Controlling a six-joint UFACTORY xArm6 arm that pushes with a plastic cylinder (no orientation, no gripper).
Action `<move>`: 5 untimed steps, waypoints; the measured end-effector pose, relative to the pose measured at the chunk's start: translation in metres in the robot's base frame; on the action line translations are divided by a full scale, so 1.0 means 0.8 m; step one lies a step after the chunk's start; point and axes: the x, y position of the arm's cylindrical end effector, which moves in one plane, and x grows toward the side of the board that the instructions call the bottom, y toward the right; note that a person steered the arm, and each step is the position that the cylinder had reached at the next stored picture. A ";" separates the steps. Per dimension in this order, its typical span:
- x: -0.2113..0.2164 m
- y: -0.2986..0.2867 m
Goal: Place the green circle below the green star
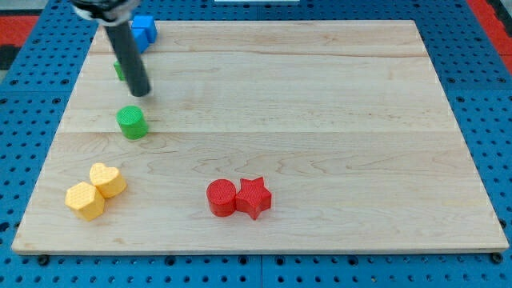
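Rod from the view's top left corner slants down over the wooden board (320, 120), and my tip (142, 94) ends near the board's left edge, in its upper part. There are no jaws on this arm, only the straight dark rod, so nothing is gripped or held. The green circle (132, 122) stands just below my tip, toward the view's bottom, close to it; whether the two touch I cannot tell. A second green block (118, 70) shows only as a sliver at the rod's left side, above the green circle and nearer the board's top edge; the rod hides most of it, so its shape cannot be made out. A blue block (143, 30) sits close to the board's top left corner, just right of the rod, its shape unclear. Near the bottom left corner two yellow blocks touch: a yellow heart (108, 179) and, lower and further left, a yellow block (84, 200) that looks six-sided. Close to the bottom edge, a little left of the board's middle, a red circle (222, 197) and a red star (254, 197) stand side by side, touching, the star on the view's right. The board lies on a blue pegboard surface (20, 120).
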 end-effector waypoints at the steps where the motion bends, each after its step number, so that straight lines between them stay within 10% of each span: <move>1: 0.000 0.068; 5: 0.118 0.175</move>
